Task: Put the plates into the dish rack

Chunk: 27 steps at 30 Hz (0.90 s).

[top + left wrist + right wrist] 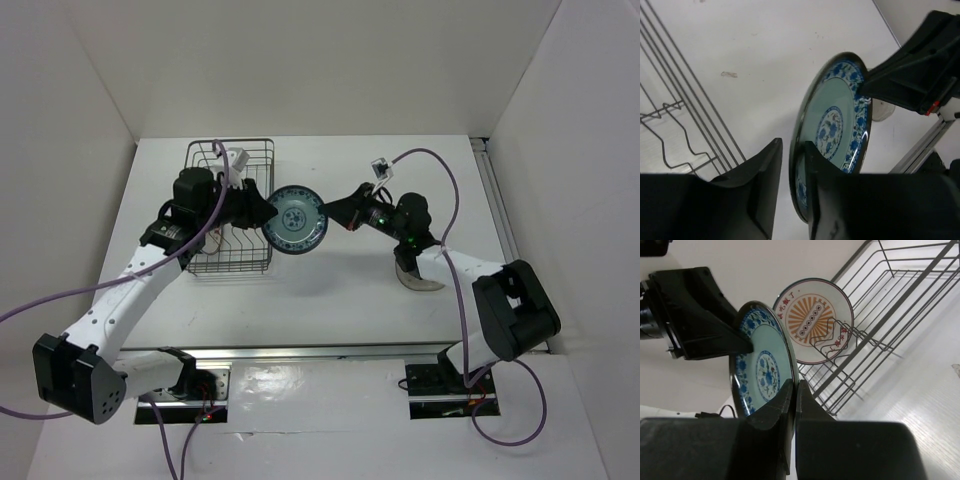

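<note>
While the blue plate [295, 222] is held flat beside the dish rack [230, 268], our right claw [332, 216] grips its far rim. Our left claw [262, 213], nearer the rack, straddles it, jaws apart.

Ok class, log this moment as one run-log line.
blue plate: held flat beside rack | right jaws: shut on its rim | left jaws: open around its rim | orange plate: in rack

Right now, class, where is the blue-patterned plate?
In the top view, the blue-patterned plate is held flat near mid-table, between the left fingers and right fingers, just right of the dish rack.
</note>
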Motion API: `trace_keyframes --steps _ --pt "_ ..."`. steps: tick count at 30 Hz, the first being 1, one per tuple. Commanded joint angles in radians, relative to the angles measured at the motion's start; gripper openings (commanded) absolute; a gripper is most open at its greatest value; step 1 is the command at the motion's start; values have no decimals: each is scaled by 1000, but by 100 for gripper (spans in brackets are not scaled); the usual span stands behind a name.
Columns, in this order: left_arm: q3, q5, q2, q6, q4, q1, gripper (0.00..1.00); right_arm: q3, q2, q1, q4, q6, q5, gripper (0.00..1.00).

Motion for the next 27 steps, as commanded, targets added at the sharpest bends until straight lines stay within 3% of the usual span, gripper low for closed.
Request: trace_keyframes --steps 1,3,4,5,6,7,8,13,14,18,27 --pt "10 57 -2 25 52 2 34 25 -42 9 175 81 -38 0" --pt "23 69 -2 25 52 2 8 25 -30 9 228 102 -65 0" --pt "23 69 9 25 38 2 0 25 -17 9 229 102 -65 0" --pt "23 60 9 25 38 2 0 25 -17 9 229 102 -65 6" --pt "32 48 -3 25 38 2 0 25 -17 20 219 102 -65 24" --pt "33 25 -14 25 38 2 0 25 -8 20 200 76 -56 86" --pt "33 -54 -31 34 19 2 0 25 -8 20 169 55 -43 100" --pt "33 -441 -185 137 -43 2 0 25 -98 38 -84 -100 128 100" --pt "19 -571 -205 165 -43 2 0 25 -108 38 -116 -114 146 100" --pt "-9 -798 -246 206 -43 2 0 25 -117 38 -187 -145 157 100" --pt "22 -972 -126 257 -28 2 0 -9 -189 29 -250 -175 136 100"
